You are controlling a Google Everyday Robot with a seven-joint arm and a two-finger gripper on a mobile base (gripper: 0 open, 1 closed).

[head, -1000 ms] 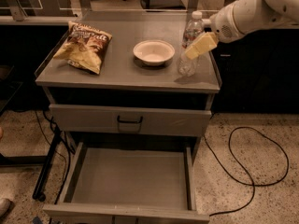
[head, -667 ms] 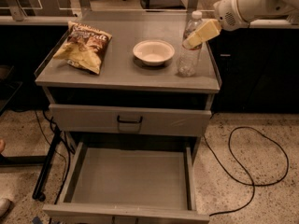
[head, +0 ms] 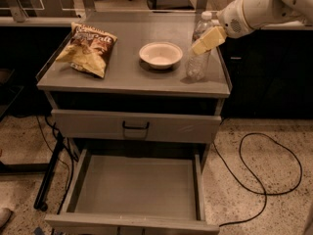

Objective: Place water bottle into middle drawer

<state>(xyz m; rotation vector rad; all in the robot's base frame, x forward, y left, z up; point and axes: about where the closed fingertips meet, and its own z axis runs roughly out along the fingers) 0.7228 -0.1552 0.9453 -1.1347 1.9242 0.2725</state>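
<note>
The water bottle [head: 198, 58] is clear with a white cap and stands upright at the right end of the cabinet top. My gripper [head: 208, 39] comes in from the upper right on a white arm [head: 259, 6]. Its pale yellow tip is in front of the bottle, below the cap. The bottle's base rests on the cabinet top. The middle drawer [head: 134, 186] is pulled out wide at the bottom of the view, with a bare grey floor and low side walls.
A white bowl [head: 160, 55] sits left of the bottle and a chip bag [head: 88, 48] lies at the left end of the cabinet top. A closed drawer front with a black handle [head: 135, 127] is above the open drawer. A black cable [head: 264, 170] loops on the floor to the right.
My gripper has stayed at about the same height by the bottle. The arm has shifted only slightly. The bottle still stands in the same place.
</note>
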